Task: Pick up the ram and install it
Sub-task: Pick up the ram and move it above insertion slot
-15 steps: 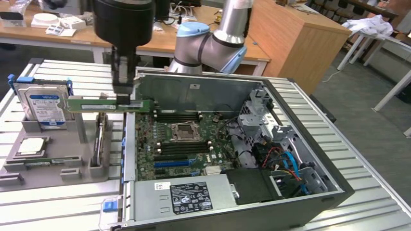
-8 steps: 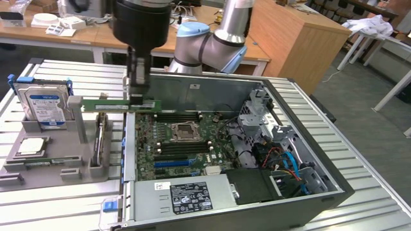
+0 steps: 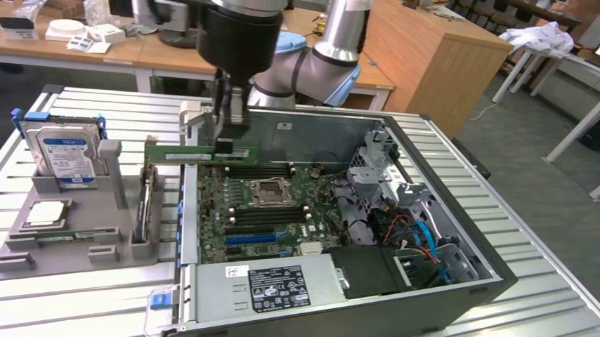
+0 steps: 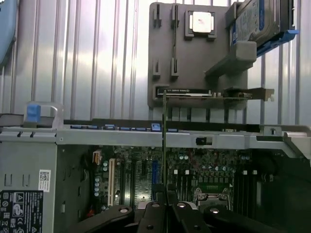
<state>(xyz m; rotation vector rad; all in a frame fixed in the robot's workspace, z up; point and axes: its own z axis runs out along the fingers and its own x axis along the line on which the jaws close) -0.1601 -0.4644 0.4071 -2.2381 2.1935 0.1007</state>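
Note:
The ram (image 3: 192,153) is a long green stick held level above the far left corner of the open computer case (image 3: 487,267). My gripper (image 3: 227,145) is shut on it near its right end, coming straight down from above. In the wrist view the ram (image 4: 164,145) appears edge-on as a thin line rising from the gripper (image 4: 165,208), over the motherboard (image 4: 141,174). The black memory slots (image 3: 265,170) lie just below and to the exterior view's right of the stick, beside the CPU socket (image 3: 270,189).
A grey fixture tray (image 3: 84,235) on the exterior view's left holds a hard drive (image 3: 61,151), a CPU (image 3: 47,214) and an upright card (image 3: 145,203). Inside the case are a blue expansion slot (image 3: 251,239), the power supply (image 3: 272,284), a drive cage (image 3: 375,161) and cables (image 3: 417,235).

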